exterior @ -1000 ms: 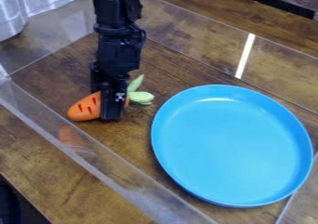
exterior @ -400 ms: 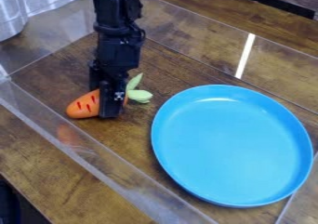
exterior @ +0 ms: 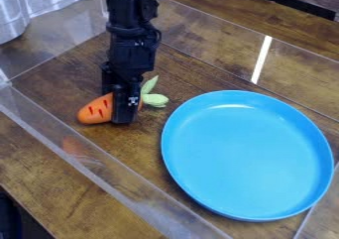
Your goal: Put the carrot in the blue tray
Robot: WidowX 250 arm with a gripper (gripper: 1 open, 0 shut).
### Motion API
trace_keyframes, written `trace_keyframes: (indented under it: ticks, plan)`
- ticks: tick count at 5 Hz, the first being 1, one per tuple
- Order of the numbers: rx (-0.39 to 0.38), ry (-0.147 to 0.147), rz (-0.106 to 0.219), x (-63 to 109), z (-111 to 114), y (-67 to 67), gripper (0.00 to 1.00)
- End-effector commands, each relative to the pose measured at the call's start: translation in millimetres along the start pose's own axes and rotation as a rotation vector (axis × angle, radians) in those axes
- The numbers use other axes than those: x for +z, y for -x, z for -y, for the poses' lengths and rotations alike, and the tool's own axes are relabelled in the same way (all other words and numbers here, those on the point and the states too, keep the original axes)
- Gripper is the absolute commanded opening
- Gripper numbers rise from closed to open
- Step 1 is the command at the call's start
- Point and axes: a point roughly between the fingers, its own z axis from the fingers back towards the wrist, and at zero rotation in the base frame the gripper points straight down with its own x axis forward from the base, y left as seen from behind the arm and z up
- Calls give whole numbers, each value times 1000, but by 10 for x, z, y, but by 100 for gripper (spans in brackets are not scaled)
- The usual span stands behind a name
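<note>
The small orange carrot [exterior: 94, 111] with pale green leaves [exterior: 153, 95] is just off the wooden table, left of the blue tray [exterior: 248, 154]. My black gripper [exterior: 122, 112] reaches down from above and is shut on the carrot's middle; its fingers hide the part between the orange body and the leaves. The round bright blue tray lies flat at the right with nothing in it.
A clear plastic wall [exterior: 59, 134] runs diagonally along the near left side. A white cloth [exterior: 11, 15] shows at the top left corner. The dark wood table [exterior: 212, 45] extends behind the tray.
The gripper and the carrot have shifted slightly right and a little up. The tray has not moved.
</note>
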Motion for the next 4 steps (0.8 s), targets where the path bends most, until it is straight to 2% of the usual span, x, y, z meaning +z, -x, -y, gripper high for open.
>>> trace_keyframes:
  ticks: [1,4]
  plan:
    - [-20,-62,46,275,-1,-87,0]
    - [-34,-100,28,591,136,-122,0]
